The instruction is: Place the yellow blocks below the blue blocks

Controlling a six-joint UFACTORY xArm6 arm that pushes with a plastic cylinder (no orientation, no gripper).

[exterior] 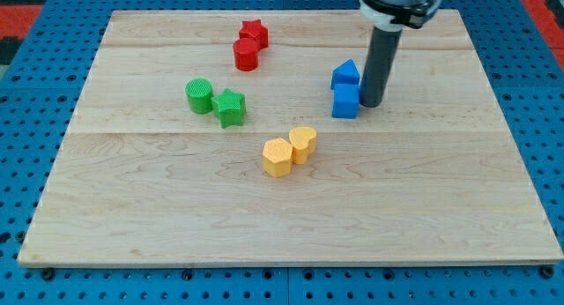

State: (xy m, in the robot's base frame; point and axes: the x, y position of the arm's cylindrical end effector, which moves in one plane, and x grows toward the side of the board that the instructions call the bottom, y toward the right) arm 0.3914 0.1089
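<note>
Two yellow blocks lie together near the board's middle: a yellow hexagon [277, 157] and a yellow rounded block [303, 143] touching its upper right. Two blue blocks stand at the upper right of them: a blue triangular block [345, 74] above a blue cube [345, 101], touching each other. My tip [371, 104] is at the right side of the blue cube, touching or nearly touching it. The yellow blocks sit lower and to the left of the blue ones, with a gap between the pairs.
A red star [255, 33] and red cylinder [246, 55] stand at the view's top centre. A green cylinder [199, 95] and green star [230, 107] stand left of centre. The wooden board [132, 208] rests on a blue perforated table.
</note>
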